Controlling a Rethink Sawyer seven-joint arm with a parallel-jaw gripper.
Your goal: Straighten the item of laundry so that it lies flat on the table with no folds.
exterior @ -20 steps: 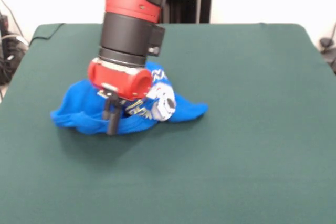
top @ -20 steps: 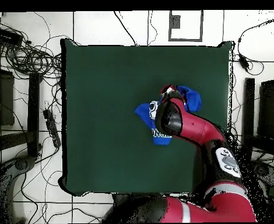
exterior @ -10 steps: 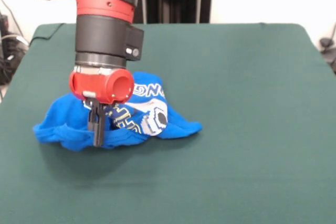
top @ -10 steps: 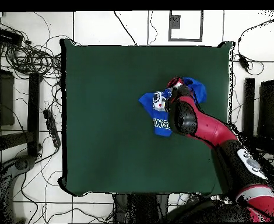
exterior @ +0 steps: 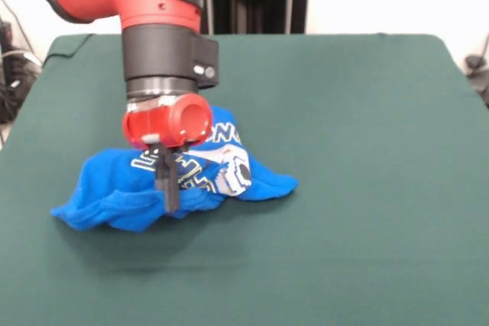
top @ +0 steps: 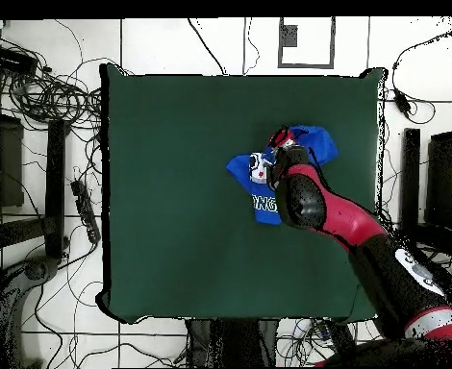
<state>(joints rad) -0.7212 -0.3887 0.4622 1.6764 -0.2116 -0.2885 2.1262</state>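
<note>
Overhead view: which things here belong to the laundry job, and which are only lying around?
Job:
- blue T-shirt, crumpled
- green table
- robot's tool, down in the shirt

Lying around:
- tangled cables on the floor beside the table
- dark stands at the side

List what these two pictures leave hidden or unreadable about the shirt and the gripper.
- Front view: the T-shirt is bunched, so its lettering shows only in pieces; the wrist covers its far part.
- Front view: the gripper reaches the cloth, but whether it is pinching is unclear.
- Overhead view: the arm covers the gripper and the shirt's middle.
</note>
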